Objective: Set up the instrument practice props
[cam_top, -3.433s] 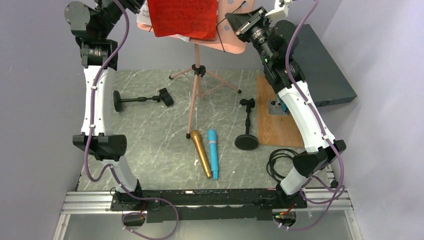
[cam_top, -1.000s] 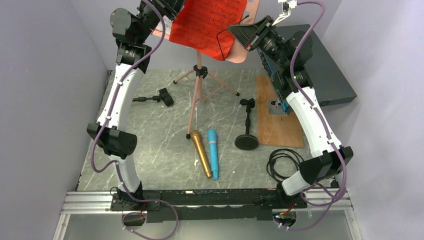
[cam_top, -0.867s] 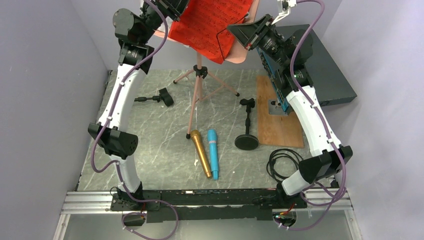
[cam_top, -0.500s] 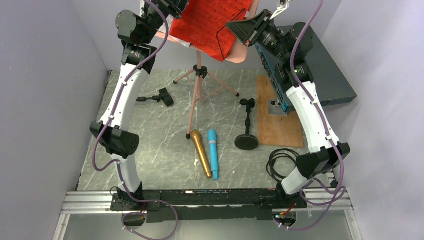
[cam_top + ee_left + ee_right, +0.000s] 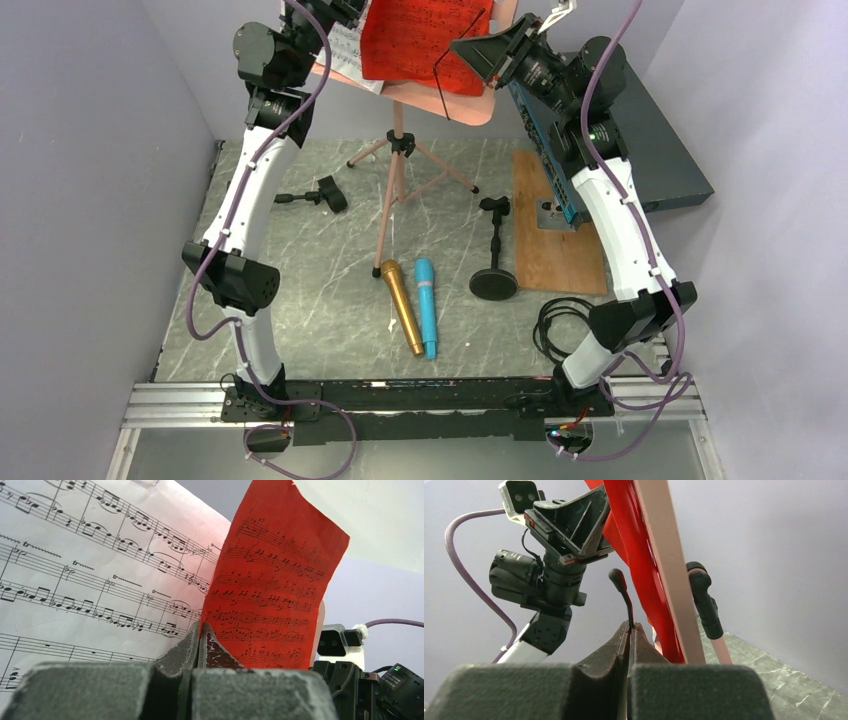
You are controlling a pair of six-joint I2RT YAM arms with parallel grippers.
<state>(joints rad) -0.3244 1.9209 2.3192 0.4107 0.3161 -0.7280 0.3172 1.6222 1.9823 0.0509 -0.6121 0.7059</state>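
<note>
Grey marbled counter [image 5: 300,290]: near its far edge the flat pink music desk [image 5: 470,105] stands on thin tripod legs. Left end effector [image 5: 200,630] pinches the red sheet-music page [image 5: 270,595]; right end effector [image 5: 630,630] clamps the desk's black wire clip [image 5: 626,600].

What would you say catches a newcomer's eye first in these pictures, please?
The red sheet-music page on the pink music desk, high at the far side, stands out most, with the left claw shut on the page's edge and the right claw shut on the desk's thin black wire. Below, the gold microphone and blue microphone lie side by side on the marble table.
</note>
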